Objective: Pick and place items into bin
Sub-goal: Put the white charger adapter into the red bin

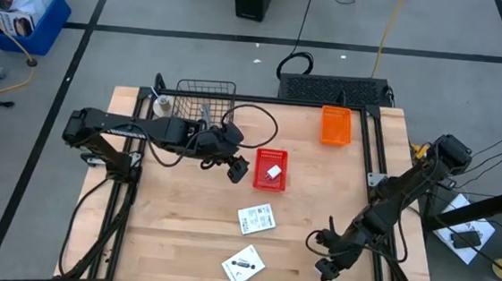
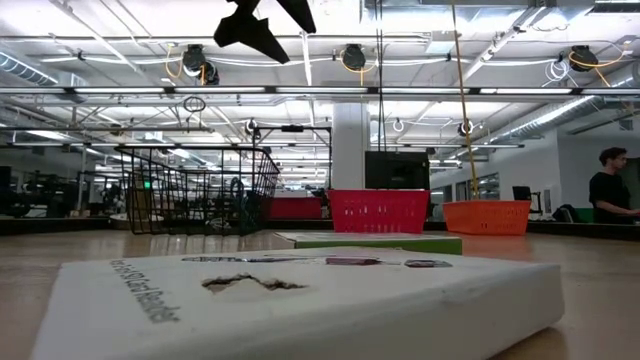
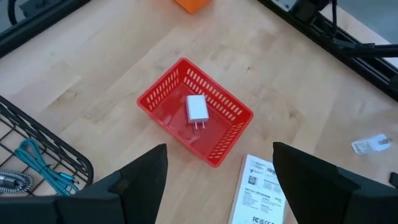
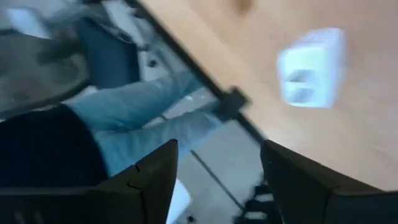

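Wooden counter (image 1: 182, 216) under bright warehouse lights, and a person (image 2: 607, 185) stood far off at the low view's right edge. Left claw (image 1: 238, 169) hovered just beside the red bin (image 1: 272, 156), fingers (image 3: 140, 180) spread wide apart, nothing between them. Inside that bin lay one white block (image 3: 197, 109), prongs showing in the left wrist view. Two flat white packets sat on open wood: one (image 1: 256, 218) just below the bin, the other (image 1: 243, 266) nearer the front edge (from the low camera it filled the foreground, its print hard to read). A second white block (image 3: 370, 144) lay off toward the right arm. Right claw (image 1: 329, 269) hung low near the front right corner, fingers apart and empty; its own camera was smeared, showing only that block (image 4: 311, 67) and someone's jeans (image 4: 149, 121) beyond the counter edge. Back left, a wire basket (image 1: 205, 99) held a teal cable (image 3: 37, 163), mostly hidden by mesh. An orange bin (image 1: 336, 125) sat at the back.
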{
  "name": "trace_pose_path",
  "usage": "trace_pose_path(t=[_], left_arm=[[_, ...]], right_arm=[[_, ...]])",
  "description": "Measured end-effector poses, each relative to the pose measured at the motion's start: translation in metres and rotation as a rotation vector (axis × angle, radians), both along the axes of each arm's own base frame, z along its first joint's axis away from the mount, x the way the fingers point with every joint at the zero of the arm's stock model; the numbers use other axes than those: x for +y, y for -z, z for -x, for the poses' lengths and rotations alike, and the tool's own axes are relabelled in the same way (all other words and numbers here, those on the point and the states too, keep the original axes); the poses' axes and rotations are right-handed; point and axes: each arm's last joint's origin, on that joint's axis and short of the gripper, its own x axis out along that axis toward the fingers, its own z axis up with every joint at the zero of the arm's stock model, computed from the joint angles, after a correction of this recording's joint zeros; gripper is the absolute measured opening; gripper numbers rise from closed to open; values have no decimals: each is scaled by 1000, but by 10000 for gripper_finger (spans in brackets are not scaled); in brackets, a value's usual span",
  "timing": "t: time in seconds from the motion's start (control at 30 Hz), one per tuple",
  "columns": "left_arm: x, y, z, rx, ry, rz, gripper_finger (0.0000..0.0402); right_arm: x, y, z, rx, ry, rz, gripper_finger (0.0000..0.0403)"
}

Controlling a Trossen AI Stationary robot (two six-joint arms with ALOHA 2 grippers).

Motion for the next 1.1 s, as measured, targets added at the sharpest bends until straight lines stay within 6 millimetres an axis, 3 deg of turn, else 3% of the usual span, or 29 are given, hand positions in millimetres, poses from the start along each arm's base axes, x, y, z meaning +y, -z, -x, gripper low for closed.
trace_pose_path(t=[0.17,0.4,0.8,0.97,1.1], left_arm=[[0,0,0,0,-1,-1,292],[0,0,0,0,-1,-1,292],[0,0,0,-1,-4,1,292],[0,0,0,-1,-4,2,292],[0,0,0,-1,-4,2,292]], right_arm=[[-4,2,-1,0,2,33,242],[-11,3,-7,-37,2,70,232],[-28,4,-19,-131,-157,88,211],[-27,2,-22,-107,-64,60,218],[-24,-5,-29,-219,-72,17,221]])
